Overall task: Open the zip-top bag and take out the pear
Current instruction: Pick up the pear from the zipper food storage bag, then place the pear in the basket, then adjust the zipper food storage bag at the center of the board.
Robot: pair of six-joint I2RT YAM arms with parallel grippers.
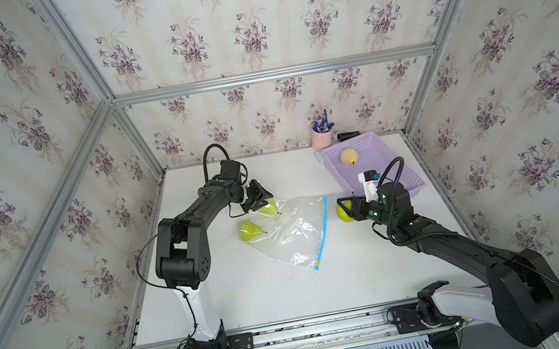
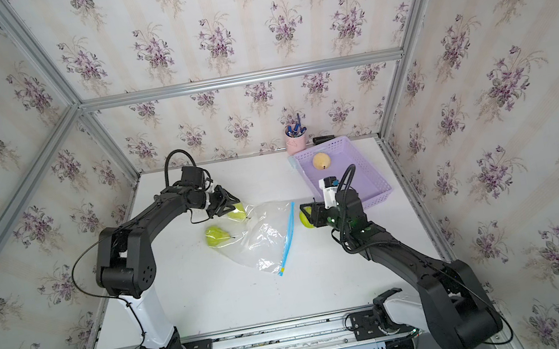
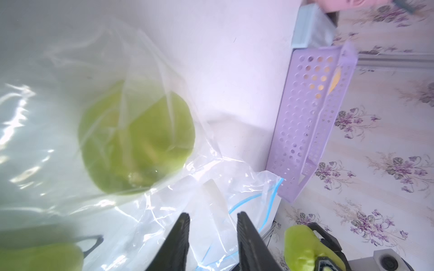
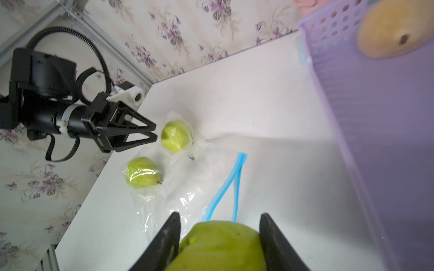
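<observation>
- Right gripper (image 4: 219, 217) clamps a smooth green pear (image 4: 218, 246), outside and just beside the mouth of the clear, crinkly zip-top bag (image 1: 298, 231).
- That bag lies flat on the white table (image 1: 251, 293); its light-blue zip strip (image 4: 234, 185), parted, faces the held pear.
- A second green pear (image 4: 176, 135) and a third green pear (image 4: 142, 172) sit inside, at the closed end.
- Left gripper (image 4: 153, 133) hovers beside them, jaws slightly apart, clamping nothing.
- Lilac perforated basket (image 1: 383, 166) nearby holds a yellowish pear (image 1: 348, 156).
</observation>
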